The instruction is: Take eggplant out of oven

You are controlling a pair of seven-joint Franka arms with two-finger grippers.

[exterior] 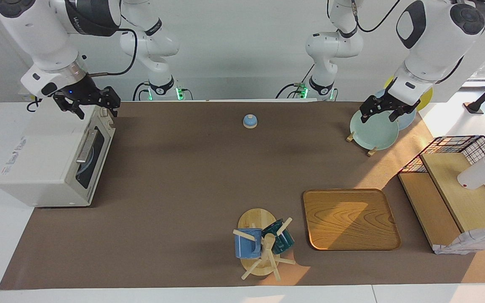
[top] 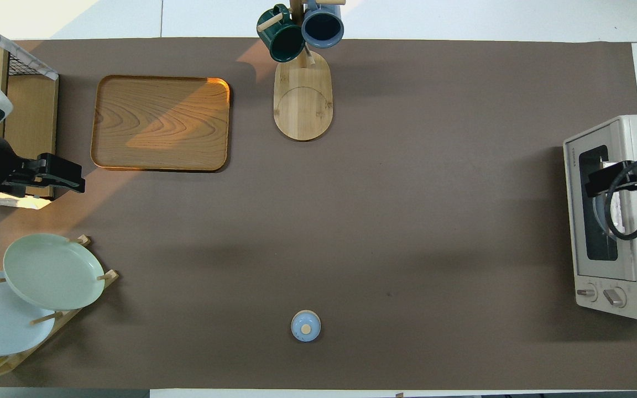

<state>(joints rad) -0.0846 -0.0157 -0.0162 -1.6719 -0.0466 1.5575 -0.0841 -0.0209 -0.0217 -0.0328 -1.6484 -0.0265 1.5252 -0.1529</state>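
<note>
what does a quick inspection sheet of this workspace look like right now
surface: brown mat covers the table
job's things: oven at the right arm's end, door shut; eggplant not seen
clutter: wooden tray, mug tree, bell, plate rack, wire shelf
grippers: right gripper open over the oven; left gripper open over the plate rack
cables: black cable hangs over the oven
surroundings: white wall; more robot arms and a black stand also seen

A wooden tray (exterior: 351, 219) lies beside the mug rack (exterior: 259, 248).
</note>
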